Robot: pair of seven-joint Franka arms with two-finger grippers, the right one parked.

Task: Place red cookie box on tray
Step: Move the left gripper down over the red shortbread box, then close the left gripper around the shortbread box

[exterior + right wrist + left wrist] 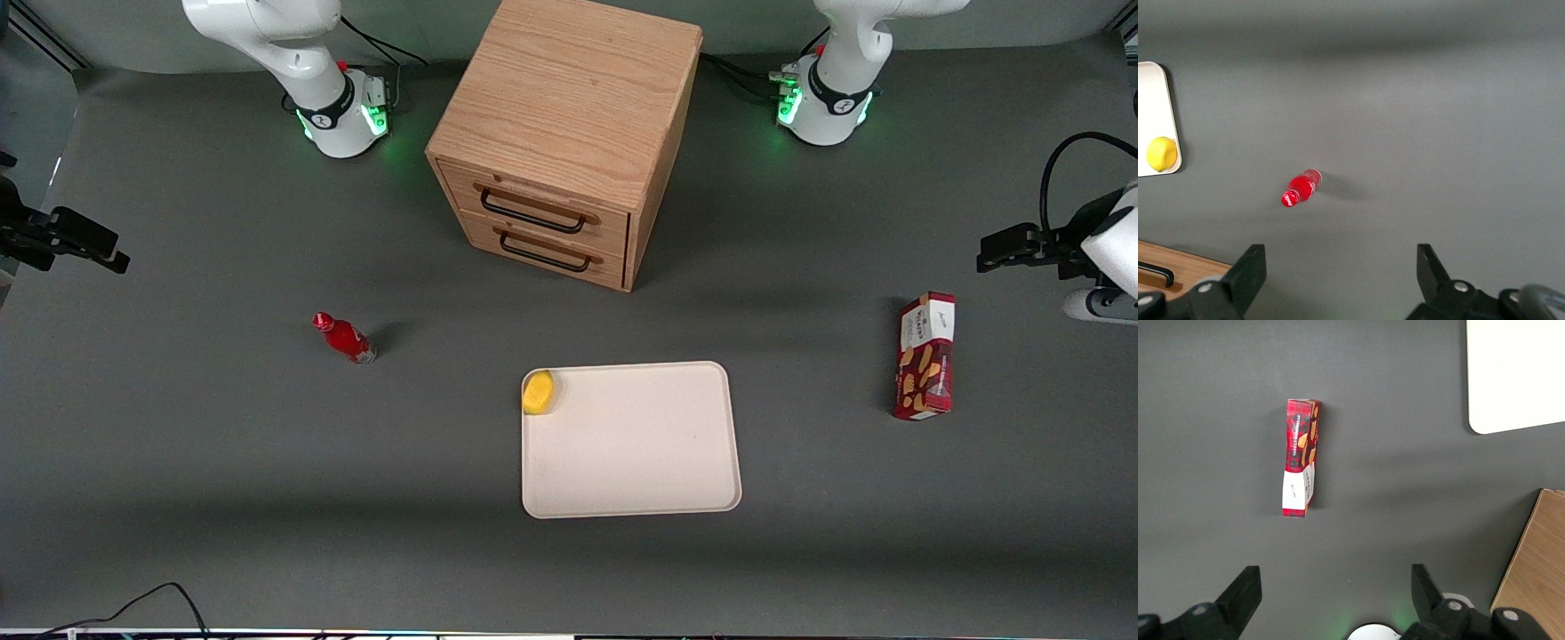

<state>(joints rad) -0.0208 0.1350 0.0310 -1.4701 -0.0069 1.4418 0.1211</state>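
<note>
The red cookie box [925, 356] lies flat on the grey table toward the working arm's end, its white end panel farther from the front camera. It also shows in the left wrist view [1300, 458]. The cream-white tray [640, 444] lies near the table's middle, well apart from the box; one corner of it shows in the left wrist view [1511, 373]. My left gripper [989, 252] hangs high above the table near the box, not touching it. Its fingers are wide open and empty [1335, 577].
A yellow lemon [538, 391] sits in one corner of the tray. A wooden two-drawer cabinet [560, 133] stands farther from the front camera than the tray. A small red bottle [345, 338] stands toward the parked arm's end.
</note>
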